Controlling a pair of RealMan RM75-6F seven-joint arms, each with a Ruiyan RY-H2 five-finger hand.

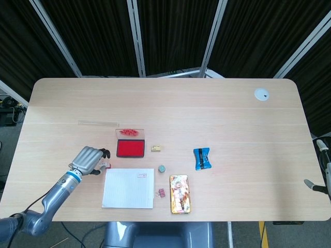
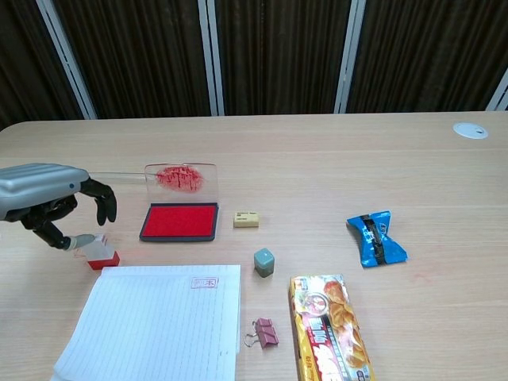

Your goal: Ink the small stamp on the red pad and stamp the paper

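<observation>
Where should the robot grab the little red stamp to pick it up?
Probably by the clear upper block of the small stamp, from above, fingers on opposite sides. It leans to the left with its red base on the table, beside the left hand.
</observation>
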